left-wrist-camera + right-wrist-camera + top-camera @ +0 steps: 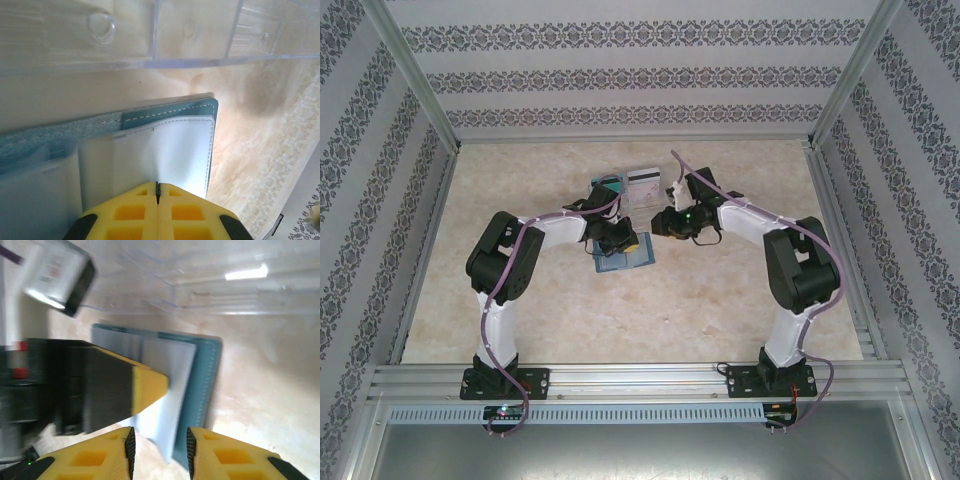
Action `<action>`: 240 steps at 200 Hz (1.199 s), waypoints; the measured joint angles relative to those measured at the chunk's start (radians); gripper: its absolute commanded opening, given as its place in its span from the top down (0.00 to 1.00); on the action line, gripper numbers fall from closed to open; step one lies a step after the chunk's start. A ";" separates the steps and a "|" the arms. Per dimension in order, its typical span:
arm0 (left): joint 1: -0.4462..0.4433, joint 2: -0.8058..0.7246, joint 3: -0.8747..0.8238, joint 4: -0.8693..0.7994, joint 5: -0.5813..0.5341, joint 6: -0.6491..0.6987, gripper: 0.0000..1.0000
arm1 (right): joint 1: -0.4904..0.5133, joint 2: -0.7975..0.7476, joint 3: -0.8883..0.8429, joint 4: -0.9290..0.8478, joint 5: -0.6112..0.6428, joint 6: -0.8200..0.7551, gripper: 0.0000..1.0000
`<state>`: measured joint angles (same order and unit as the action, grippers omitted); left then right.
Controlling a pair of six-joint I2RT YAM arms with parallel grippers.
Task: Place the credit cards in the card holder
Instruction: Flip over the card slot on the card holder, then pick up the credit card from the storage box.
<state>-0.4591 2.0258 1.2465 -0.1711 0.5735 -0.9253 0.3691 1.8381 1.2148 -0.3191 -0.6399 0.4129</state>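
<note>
The card holder (165,145) lies opened flat on the table (260,150). It has a teal cover with pale stitching along its rim and a rounded corner, and smooth grey-white pockets layered inside.

Its far edge runs alongside the wall of the clear tray (150,45). We see a narrow strip of bare table between them, so the two are apart. Off the holder's right edge the mottled beige surface lies open.

The left gripper (157,192) has its yellow, grid-moulded fingertips closed tight, with only a hairline seam between them. The tips sit well in from the near edge of the holder's right-hand pocket. Whether they nip the pocket or merely press on it, we cannot tell.

The right gripper (160,445) hangs just right of the holder with its jaws partly apart and nothing between them. The holder's pale pocket corner shows beyond the gap.

From above, the credit cards lie in the tray just beyond the holder. A teal card (609,185) and a white card (644,178) sit side by side, thin and flat, the white one with a dark stripe along one edge.

On the holder's near side we find the widest free room — bare table right down to the metal rail (640,378). The patterned walls (620,75) stand well apart from the holder on every side.
</note>
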 measured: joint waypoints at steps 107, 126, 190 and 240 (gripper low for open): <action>0.000 -0.043 0.003 -0.041 -0.002 0.003 1.00 | 0.035 0.059 0.112 -0.042 0.038 -0.041 0.60; 0.000 -0.056 0.013 -0.055 -0.002 0.005 1.00 | 0.032 0.059 0.144 -0.053 0.049 -0.060 0.59; 0.000 -0.058 0.049 -0.078 -0.002 0.012 1.00 | -0.005 0.097 0.299 -0.183 0.126 -0.197 0.39; 0.000 -0.056 0.047 -0.078 -0.002 0.012 1.00 | -0.027 0.171 0.513 -0.260 0.333 -0.422 0.15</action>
<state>-0.4591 1.9701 1.2934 -0.2493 0.5720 -0.9131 0.3416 2.0087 1.7275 -0.5793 -0.3065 -0.0090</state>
